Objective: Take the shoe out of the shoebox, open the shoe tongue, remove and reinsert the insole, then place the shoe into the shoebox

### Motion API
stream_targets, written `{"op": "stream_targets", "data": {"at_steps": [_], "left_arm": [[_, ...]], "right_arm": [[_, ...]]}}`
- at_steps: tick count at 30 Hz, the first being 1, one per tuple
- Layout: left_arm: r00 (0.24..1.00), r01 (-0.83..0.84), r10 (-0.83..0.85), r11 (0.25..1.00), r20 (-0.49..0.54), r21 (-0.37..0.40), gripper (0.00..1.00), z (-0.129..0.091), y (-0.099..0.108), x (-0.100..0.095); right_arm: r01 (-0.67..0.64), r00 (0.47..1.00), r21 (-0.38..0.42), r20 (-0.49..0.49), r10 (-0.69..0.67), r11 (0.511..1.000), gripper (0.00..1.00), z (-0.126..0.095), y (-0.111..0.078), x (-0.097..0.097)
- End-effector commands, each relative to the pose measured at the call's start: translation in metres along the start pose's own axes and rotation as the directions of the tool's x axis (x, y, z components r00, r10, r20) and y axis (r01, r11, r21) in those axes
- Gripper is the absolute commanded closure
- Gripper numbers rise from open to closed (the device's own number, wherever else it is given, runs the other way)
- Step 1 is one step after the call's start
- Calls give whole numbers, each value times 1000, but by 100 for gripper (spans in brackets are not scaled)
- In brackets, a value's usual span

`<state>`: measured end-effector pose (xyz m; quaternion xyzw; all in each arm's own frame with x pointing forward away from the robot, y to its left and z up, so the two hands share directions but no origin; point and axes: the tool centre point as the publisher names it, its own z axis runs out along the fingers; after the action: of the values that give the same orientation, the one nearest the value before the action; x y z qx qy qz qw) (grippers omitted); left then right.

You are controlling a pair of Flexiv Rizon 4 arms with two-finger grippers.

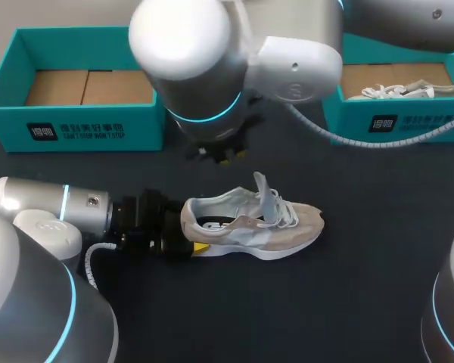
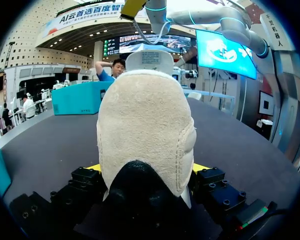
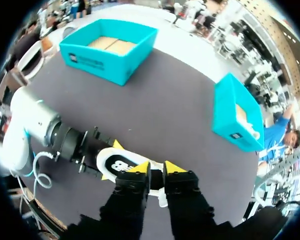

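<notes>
Out of the box and standing on its sole on the dark bench (image 1: 363, 302): one low shoe (image 1: 250, 223), heel toward the left arm, toe pointing to the right. Well apart from the teal shoebox (image 1: 76, 125) behind it at the left. Beige, suede-like heel (image 2: 145, 125) and toe, pale grey-white sides, white laces (image 1: 287, 215), white sole. Tongue (image 1: 266, 193) standing up from the opening. Dark insole (image 3: 117, 165) with a white mark visible inside.

Left hand (image 1: 188, 236) closed on the heel from both sides, with one yellow tip at each side in its wrist view. Right hand (image 3: 157, 171) above the shoe's opening, fingers set narrow with only a slit between, apparently holding nothing.

Probably light, and soft in the upper, so likely to fold under a hard squeeze at the sides. Likely stiffer at the heel cup and along the sole, so good places for a hold, as with the left hand now. As for the insole, probably thin and floppy, perhaps clinging a little inside. Best pinched at its heel-end edge, with the shoe pinned down at the heel against lifting.
</notes>
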<state>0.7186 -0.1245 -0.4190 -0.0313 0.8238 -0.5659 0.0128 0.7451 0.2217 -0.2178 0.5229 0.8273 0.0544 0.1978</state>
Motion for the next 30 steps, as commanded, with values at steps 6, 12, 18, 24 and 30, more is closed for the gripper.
{"op": "stream_targets", "data": {"at_steps": [6,12,18,24,30], "left_arm": [[1000,0,0,1000,-2,-3,100,0,4,0],[1000,0,0,1000,-2,-3,100,0,4,0],[1000,0,0,1000,-2,-3,100,0,4,0],[1000,0,0,1000,-2,-3,100,0,4,0],[1000,0,0,1000,-2,-3,100,0,4,0]], "right_arm": [[234,949,-51,-206,-240,971,100,4,-2,-10],[234,949,-51,-206,-240,971,100,4,-2,-10],[234,949,-51,-206,-240,971,100,4,-2,-10],[447,875,-13,-202,-440,895,100,23,-16,9],[559,808,8,-227,-543,829,100,48,-36,29]]}}
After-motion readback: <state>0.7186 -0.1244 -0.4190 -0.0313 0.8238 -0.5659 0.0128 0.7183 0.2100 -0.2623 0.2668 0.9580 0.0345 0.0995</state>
